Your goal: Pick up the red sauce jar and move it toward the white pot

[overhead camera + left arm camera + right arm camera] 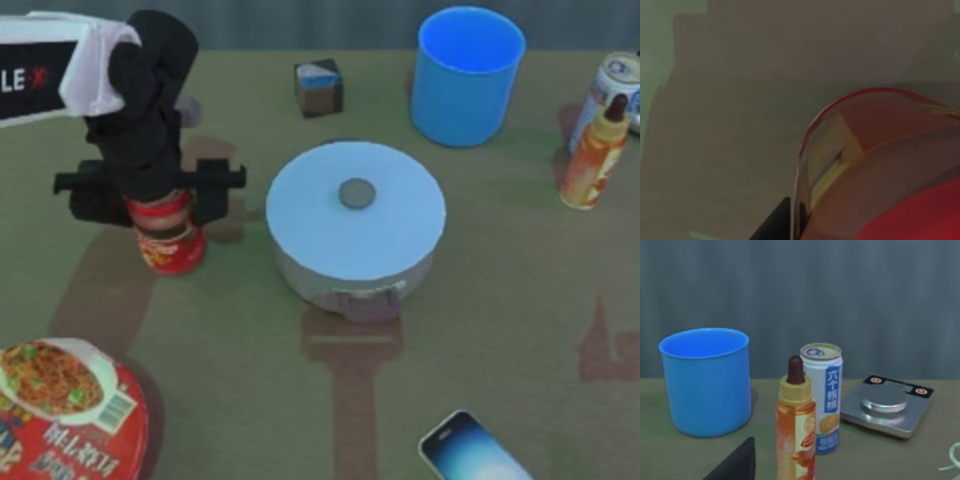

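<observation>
Red and cylindrical, the sauce jar (pixel 170 238) stood upright toward the tabletop's (pixel 500 300) left edge, with the left gripper (pixel 150 190) straight above it and covering its lid. The jaws sat at either side of the jar's upper part, clenched on it. In the left wrist view the jar's red body and yellow label (pixel 880 165) filled the near corner. The white pot (pixel 355 225) sat near the tabletop's middle, its flat lid on and its grey knob (pixel 357 193) centred, apart from the jar with bare tabletop between them. A red noodle bowl (pixel 70 415) lay at the near left corner. My view of the right arm showed a dark jaw tip, a blue cup (pixel 707 382), an orange bottle (pixel 796 435), a can (pixel 822 397) and a small scale (pixel 887 405) near the far right corner.
</observation>
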Robot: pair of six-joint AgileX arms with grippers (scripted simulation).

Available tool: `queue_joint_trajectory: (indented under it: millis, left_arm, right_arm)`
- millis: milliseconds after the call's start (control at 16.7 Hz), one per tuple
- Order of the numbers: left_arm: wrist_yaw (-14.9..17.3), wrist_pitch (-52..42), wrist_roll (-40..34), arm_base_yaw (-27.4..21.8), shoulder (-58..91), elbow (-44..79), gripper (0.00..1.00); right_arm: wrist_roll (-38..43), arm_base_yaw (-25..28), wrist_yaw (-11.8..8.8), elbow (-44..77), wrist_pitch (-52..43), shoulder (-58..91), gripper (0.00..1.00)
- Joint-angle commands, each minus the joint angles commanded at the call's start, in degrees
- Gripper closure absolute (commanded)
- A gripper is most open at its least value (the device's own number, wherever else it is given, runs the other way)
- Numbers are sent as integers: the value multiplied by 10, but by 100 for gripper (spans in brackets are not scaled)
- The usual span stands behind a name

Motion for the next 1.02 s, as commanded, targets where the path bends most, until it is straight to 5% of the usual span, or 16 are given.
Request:
queue_joint_trajectory:
  millis: [720,1020]
  left_arm:
    - [0,0,0,0,0,0,2]
    - [0,0,0,0,0,0,0]
  right_arm:
    - [0,0,0,0,0,0,0]
    - [0,0,0,0,0,0,0]
